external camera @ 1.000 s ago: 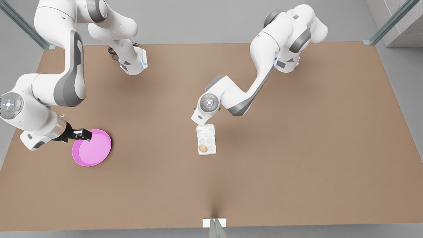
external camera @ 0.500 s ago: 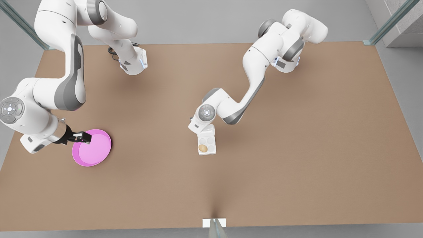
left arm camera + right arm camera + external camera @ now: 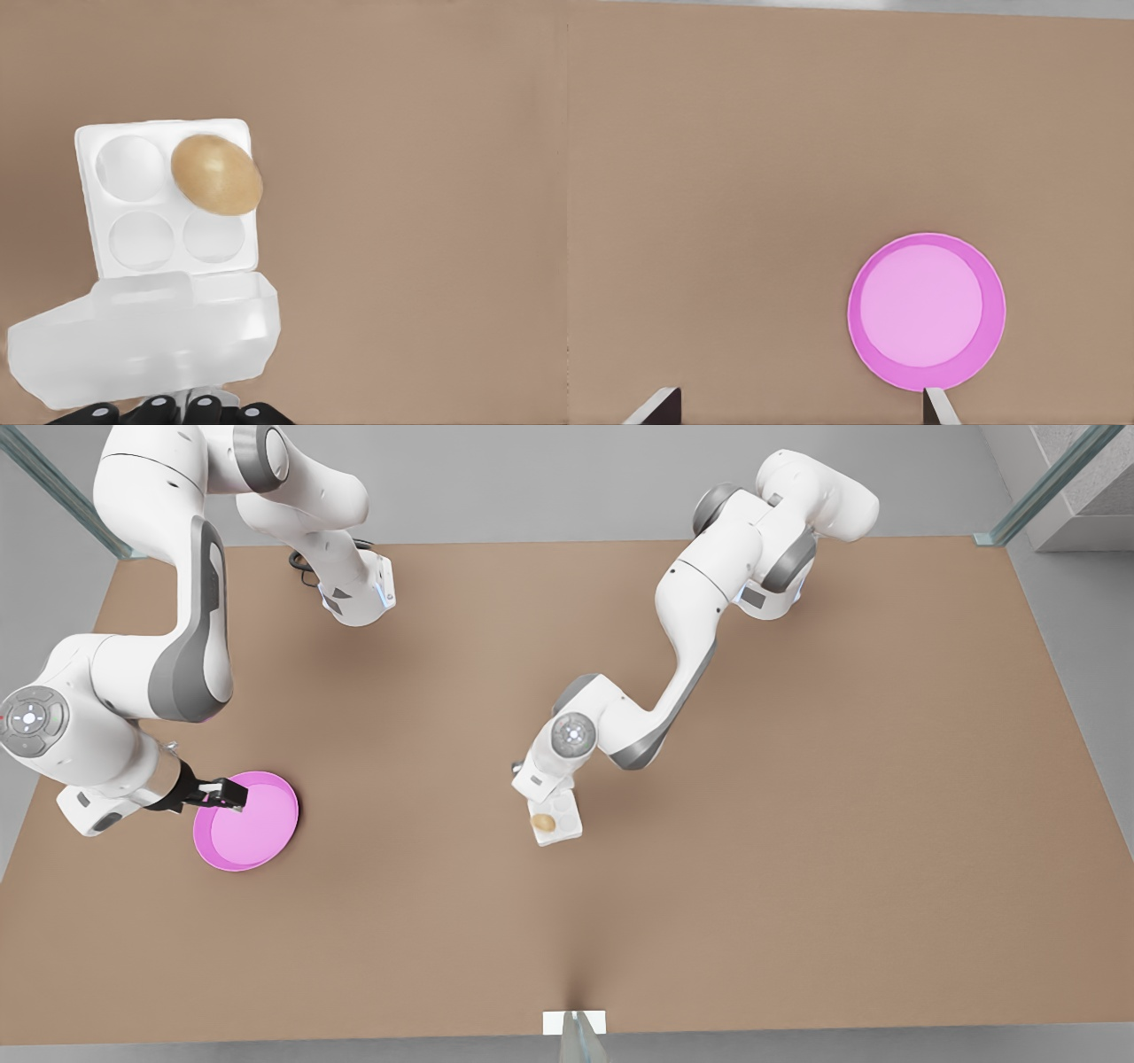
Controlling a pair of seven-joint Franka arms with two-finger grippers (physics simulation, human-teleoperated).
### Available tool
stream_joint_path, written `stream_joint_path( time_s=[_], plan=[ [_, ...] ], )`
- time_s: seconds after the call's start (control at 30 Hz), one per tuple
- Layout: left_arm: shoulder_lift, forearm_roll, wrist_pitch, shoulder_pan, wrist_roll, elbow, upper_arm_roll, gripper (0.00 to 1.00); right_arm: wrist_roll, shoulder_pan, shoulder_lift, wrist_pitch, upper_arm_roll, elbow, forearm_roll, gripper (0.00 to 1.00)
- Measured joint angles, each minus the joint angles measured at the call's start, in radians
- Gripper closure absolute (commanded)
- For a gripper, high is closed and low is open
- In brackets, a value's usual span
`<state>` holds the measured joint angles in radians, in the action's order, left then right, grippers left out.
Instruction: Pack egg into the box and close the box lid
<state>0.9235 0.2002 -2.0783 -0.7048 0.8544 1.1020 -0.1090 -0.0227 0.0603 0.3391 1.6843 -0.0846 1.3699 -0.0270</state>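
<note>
Now you have the egg (image 3: 216, 174) seated in one cup of the box (image 3: 168, 199), which sits near the middle of the worktop (image 3: 797, 824), so the packing half looks done. What is left is the closing: the box lid (image 3: 146, 341) stands partly raised on its hinge, not yet down over the cups. Your left gripper (image 3: 173, 411) is right behind that lid, touching or nearly touching its back edge; in the front view the wrist covers it. You cannot tell from these pictures how its fingers stand, though nothing seems clamped between them, and it looks placed to push the lid over. Your right gripper (image 3: 796, 405) waits with its fingers spread wide and holding nothing, above the pink plate (image 3: 252, 824) toward the front view's left edge of the worktop, well apart from the box. Judge the job as past halfway, with the lid to bring fully down.
</note>
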Motion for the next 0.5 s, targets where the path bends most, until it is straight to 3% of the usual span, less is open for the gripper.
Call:
stream_joint_path(
  time_s=[0.2, 0.33, 0.37, 0.4, 0.43, 0.47, 0.5],
  plan=[
    [-0.005, -0.009, -0.115, 0.001, 0.001, -0.002, 0.029, 0.79, 0.001, 0.009, -0.001, 0.000, 0.000, 0.000, -0.001, 0.00],
    [-0.030, -0.010, -0.075, 0.012, -0.031, -0.021, 0.050, 0.79, 0.000, 0.009, 0.000, 0.001, 0.000, 0.000, -0.005, 0.00],
    [-0.098, -0.009, 0.057, 0.038, -0.031, -0.021, 0.052, 0.66, 0.001, 0.008, -0.001, 0.002, 0.000, -0.001, -0.004, 0.00],
    [-0.196, -0.007, 0.254, 0.118, -0.032, -0.021, 0.052, 0.00, 0.000, 0.007, -0.001, 0.001, 0.000, -0.002, -0.004, 0.00],
    [-0.265, -0.007, 0.378, 0.155, -0.035, -0.015, 0.136, 0.00, 0.000, 0.005, -0.001, 0.001, 0.000, -0.004, -0.004, 0.00],
    [-0.276, -0.004, 0.412, 0.199, -0.180, -0.013, 0.335, 0.00, -0.002, 0.000, -0.002, -0.001, 0.000, -0.010, -0.003, 0.00],
    [-0.275, 0.005, 0.412, 0.321, -0.445, -0.019, 0.386, 0.00, -0.001, -0.003, -0.001, 0.000, 0.000, -0.016, 0.000, 0.00]
  ],
)
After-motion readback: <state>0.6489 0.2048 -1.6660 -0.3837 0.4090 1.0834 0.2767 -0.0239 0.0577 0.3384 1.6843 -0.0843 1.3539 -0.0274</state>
